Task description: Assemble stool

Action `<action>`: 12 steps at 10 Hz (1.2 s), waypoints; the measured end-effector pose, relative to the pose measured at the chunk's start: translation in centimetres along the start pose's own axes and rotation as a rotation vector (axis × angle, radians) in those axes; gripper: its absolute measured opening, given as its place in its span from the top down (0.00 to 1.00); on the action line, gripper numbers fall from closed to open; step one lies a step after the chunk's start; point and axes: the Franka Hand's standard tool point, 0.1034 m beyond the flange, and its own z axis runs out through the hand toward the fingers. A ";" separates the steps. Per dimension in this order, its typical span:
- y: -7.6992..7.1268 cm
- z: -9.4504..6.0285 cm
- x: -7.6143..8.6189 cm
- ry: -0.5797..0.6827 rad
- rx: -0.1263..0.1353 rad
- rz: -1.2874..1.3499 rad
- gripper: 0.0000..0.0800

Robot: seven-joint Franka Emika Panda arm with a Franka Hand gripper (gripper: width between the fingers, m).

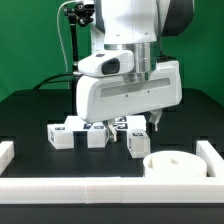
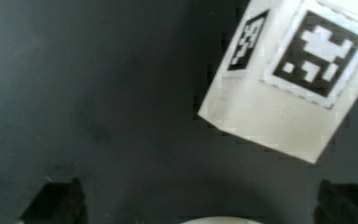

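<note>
The stool's round white seat [image 1: 176, 163] lies flat at the front on the exterior view's right. Three blocky white legs with black-and-white tags sit in a row behind it: one [image 1: 61, 135], a second [image 1: 97, 136] and a third [image 1: 135, 141]. My gripper [image 1: 146, 124] hangs low over the third leg, just behind the seat. In the wrist view a tagged white leg [image 2: 282, 82] lies tilted on the dark table, beyond my open gripper [image 2: 202, 205]. Both dark fingertips [image 2: 55, 202] stand wide apart with nothing between them. A pale rounded rim of the seat [image 2: 220, 219] shows between them.
Long white border rails run along the front [image 1: 100, 187], the exterior view's left [image 1: 6, 150] and its right [image 1: 211, 152] of the black table. The arm's bulky white body [image 1: 128, 92] hides the table's middle back. A black cable [image 1: 72, 40] hangs behind.
</note>
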 end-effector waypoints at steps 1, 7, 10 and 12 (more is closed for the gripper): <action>-0.1 0.0 0.1 0.003 0.007 0.097 0.19; -1.6 0.5 0.0 0.002 0.032 0.579 0.19; -1.9 0.6 -0.4 -0.061 0.050 0.573 0.19; -2.3 0.7 -0.5 -0.232 0.098 0.567 0.19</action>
